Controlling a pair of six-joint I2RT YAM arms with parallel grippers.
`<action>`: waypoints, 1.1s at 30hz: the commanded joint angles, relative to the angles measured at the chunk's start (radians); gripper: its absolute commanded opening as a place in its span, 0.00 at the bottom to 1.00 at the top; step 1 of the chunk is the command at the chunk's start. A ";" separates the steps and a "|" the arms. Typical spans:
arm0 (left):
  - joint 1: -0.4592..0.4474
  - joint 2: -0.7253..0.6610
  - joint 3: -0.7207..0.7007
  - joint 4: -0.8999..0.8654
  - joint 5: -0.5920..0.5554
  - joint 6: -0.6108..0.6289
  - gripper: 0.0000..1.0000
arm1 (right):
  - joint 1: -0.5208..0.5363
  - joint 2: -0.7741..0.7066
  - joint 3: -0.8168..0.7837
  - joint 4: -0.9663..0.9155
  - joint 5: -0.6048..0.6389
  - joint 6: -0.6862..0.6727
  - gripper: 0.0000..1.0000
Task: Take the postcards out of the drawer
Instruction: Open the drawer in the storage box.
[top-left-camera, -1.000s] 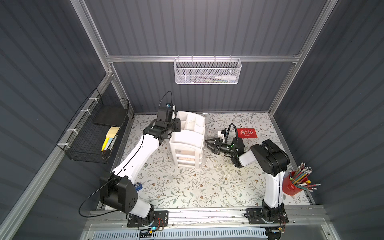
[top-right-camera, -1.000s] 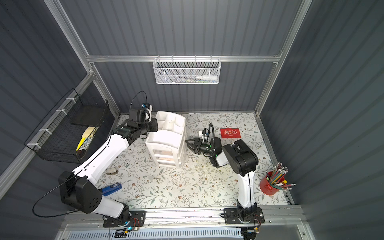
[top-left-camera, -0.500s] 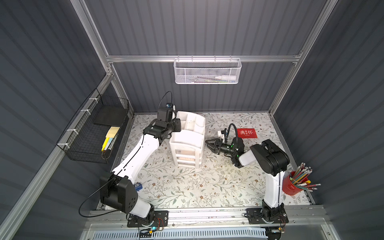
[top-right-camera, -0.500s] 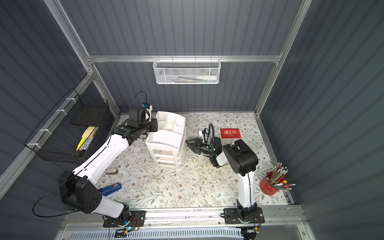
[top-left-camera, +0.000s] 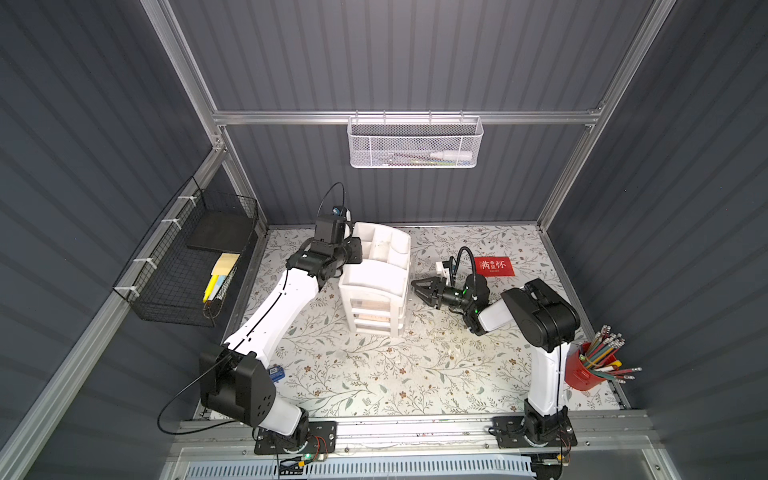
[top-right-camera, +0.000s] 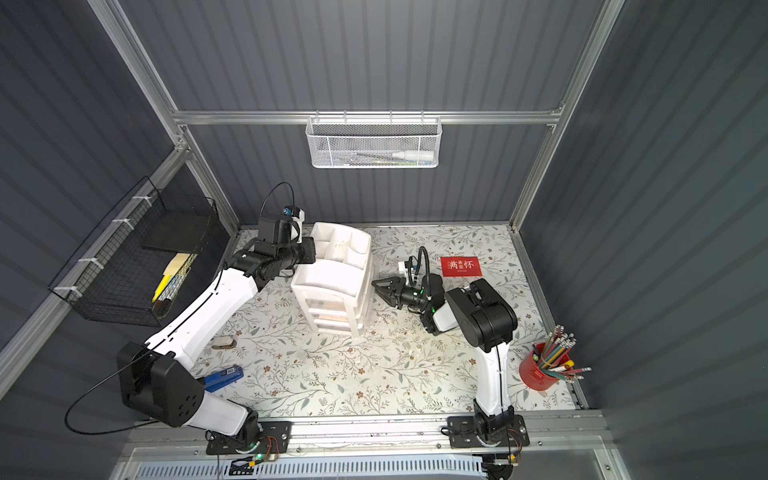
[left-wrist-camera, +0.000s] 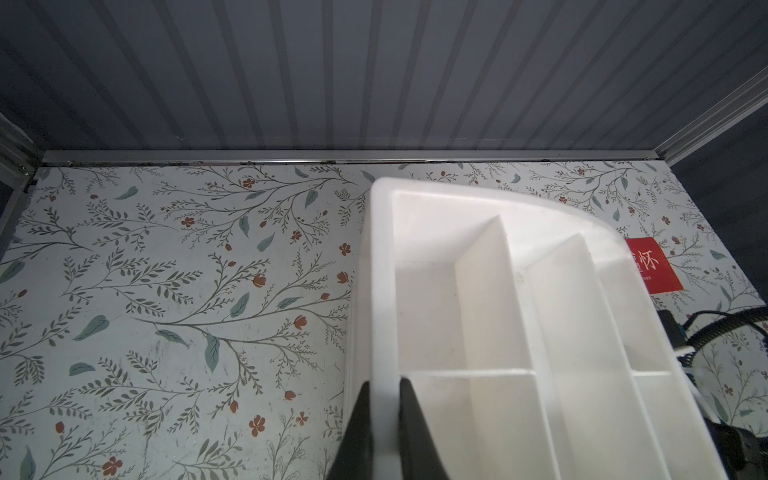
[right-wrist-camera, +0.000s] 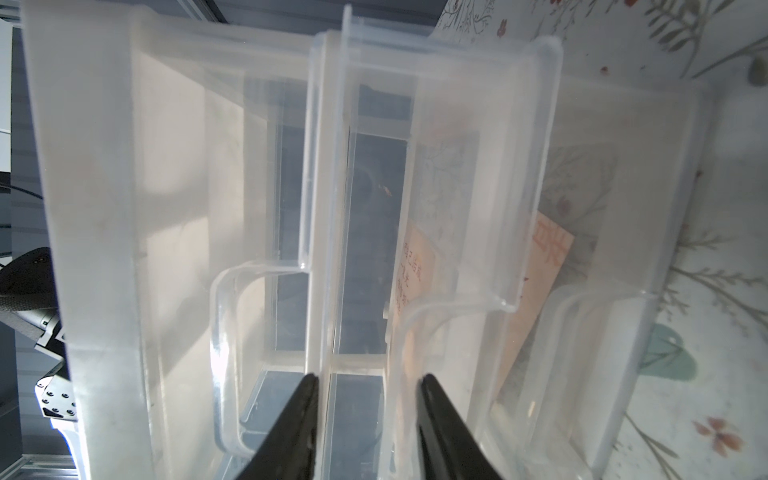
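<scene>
A white drawer unit (top-left-camera: 376, 291) (top-right-camera: 332, 291) stands mid-table. My left gripper (left-wrist-camera: 384, 384) is shut on the rim of its top tray (left-wrist-camera: 382, 249); it shows in both top views (top-left-camera: 353, 253) (top-right-camera: 309, 251). My right gripper (right-wrist-camera: 368, 380) (top-left-camera: 415, 286) (top-right-camera: 376, 286) is open at the unit's clear drawer fronts (right-wrist-camera: 478, 166), its jaws straddling a clear plastic edge by a drawer handle (right-wrist-camera: 440, 305). Two pale peach postcards (right-wrist-camera: 419, 266) (right-wrist-camera: 548, 257) lie inside the drawers. A red postcard (top-left-camera: 494, 266) (top-right-camera: 461, 266) (left-wrist-camera: 652, 266) lies flat on the table behind the right arm.
A red cup of pencils (top-left-camera: 582, 370) stands at the right edge. A black wire basket (top-left-camera: 187, 266) with yellow pads hangs on the left wall, a white mesh basket (top-left-camera: 415, 143) on the back wall. A blue item (top-right-camera: 222, 378) lies by the left arm's base.
The right gripper's jaws have drawn somewhat closer together at the drawer fronts. Both arms have otherwise stayed in place.
</scene>
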 joint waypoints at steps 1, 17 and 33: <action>-0.003 0.051 -0.053 -0.169 -0.055 0.073 0.00 | -0.022 -0.047 -0.012 0.040 -0.015 -0.022 0.38; -0.003 0.041 -0.056 -0.172 -0.081 0.062 0.00 | -0.087 -0.111 -0.082 0.011 -0.054 -0.045 0.38; -0.003 0.010 -0.058 -0.186 -0.148 0.052 0.00 | -0.150 -0.166 -0.135 -0.048 -0.099 -0.079 0.37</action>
